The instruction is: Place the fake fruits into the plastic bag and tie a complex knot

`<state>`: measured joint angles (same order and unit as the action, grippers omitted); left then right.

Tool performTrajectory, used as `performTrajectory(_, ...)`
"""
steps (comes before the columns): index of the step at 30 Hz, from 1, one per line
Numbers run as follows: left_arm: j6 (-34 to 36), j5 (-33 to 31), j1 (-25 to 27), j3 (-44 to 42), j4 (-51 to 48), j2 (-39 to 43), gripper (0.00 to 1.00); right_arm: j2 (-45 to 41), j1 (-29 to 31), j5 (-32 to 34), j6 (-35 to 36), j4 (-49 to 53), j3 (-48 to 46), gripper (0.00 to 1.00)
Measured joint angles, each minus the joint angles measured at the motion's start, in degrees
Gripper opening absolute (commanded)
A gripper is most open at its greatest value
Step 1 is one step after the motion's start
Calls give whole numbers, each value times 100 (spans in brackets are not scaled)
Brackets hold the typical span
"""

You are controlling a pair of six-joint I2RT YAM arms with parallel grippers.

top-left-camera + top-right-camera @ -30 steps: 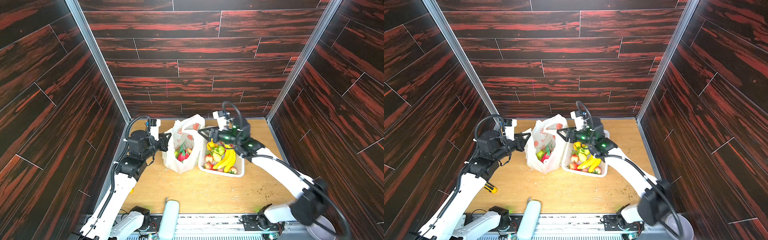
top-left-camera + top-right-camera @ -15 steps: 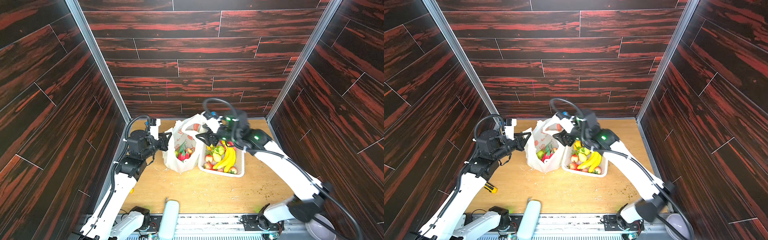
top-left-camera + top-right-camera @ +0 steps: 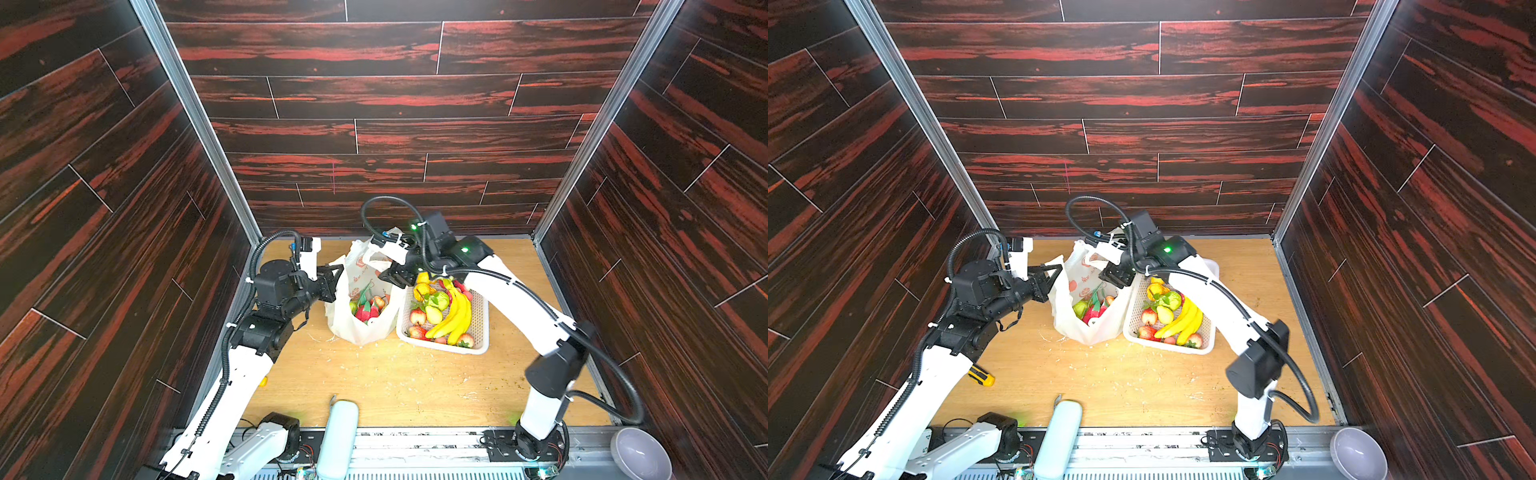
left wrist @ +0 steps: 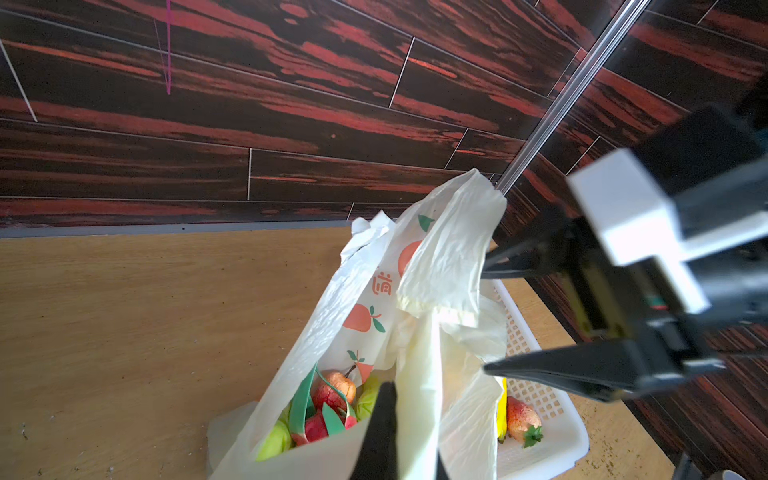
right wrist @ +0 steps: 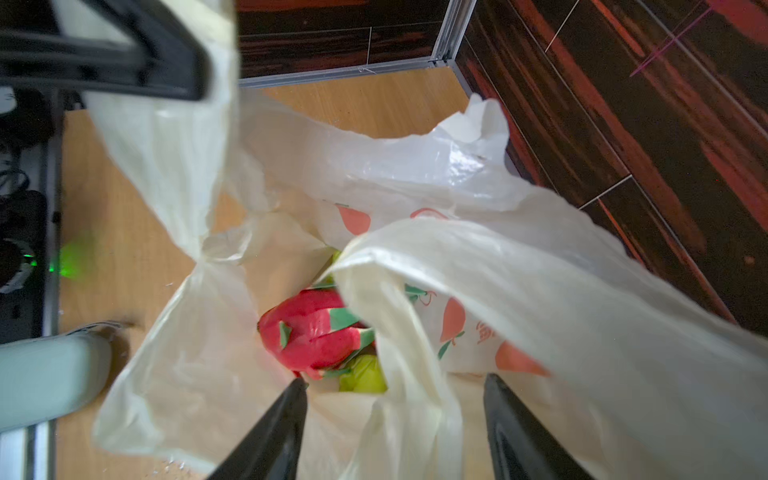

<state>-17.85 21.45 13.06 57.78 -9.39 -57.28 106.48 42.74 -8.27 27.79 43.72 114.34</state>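
Observation:
The plastic bag (image 3: 361,299) (image 3: 1088,299) stands open on the table, left of the basket. A pink dragon fruit (image 5: 316,328), a green pear (image 5: 365,376) and a red apple (image 4: 334,386) lie inside it. My left gripper (image 3: 336,274) (image 4: 411,440) is shut on the bag's left handle and holds it up. Over the bag's right side my right gripper (image 3: 397,276) (image 5: 392,386) is open, with a handle strip (image 5: 415,399) loose between its fingers. Several more fake fruits, among them the banana bunch (image 3: 453,311), lie in the basket.
The white perforated basket (image 3: 440,347) touches the bag's right side. A yellow-handled tool (image 3: 982,377) lies by the left arm. At the front edge are a pale green pad (image 3: 338,432) and, at the right corner, a grey bowl (image 3: 640,453). Dark wood walls enclose three sides.
My right gripper has swung left from above the basket to the bag's right handle, and opened slightly. The left gripper has stayed in place with the bag's handle in it.

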Motion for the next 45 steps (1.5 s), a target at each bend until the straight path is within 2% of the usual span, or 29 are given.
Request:
performTrajectory(4,-2,22,0,0,0,0,0,291,0,-291,13,-101,251,62)
performTrajectory(8,-2,24,0,0,0,0,0,487,2,-811,-109,-208,472,50)
performTrajectory(10,-4,22,-2,0,0,0,0,544,4,-1086,-190,-240,588,32)
performTrajectory(13,-4,20,-11,2,-11,13,0,570,7,-1419,-352,-308,717,1)
performTrajectory(19,-114,179,-282,354,-269,33,0,490,-35,-2004,-831,-616,800,0)
performTrajectory(23,-173,407,-577,839,-514,0,0,-61,-319,-2579,-1659,-1412,240,0)
performTrajectory(28,-177,673,-933,1565,-686,-105,0,-1062,-1432,-3322,-3362,-3077,-730,0)
performTrajectory(33,-205,837,-1154,1899,-678,-103,0,-1403,-2159,-3574,-4367,-3917,-1091,0)
performTrajectory(39,-212,1005,-1252,1853,-870,-127,0,-1624,-2586,-3713,-4868,-4282,-1718,0)
performTrajectory(45,-387,1565,-1272,1220,-291,42,0,-1626,-2776,-3797,-4972,-4135,-1943,0)
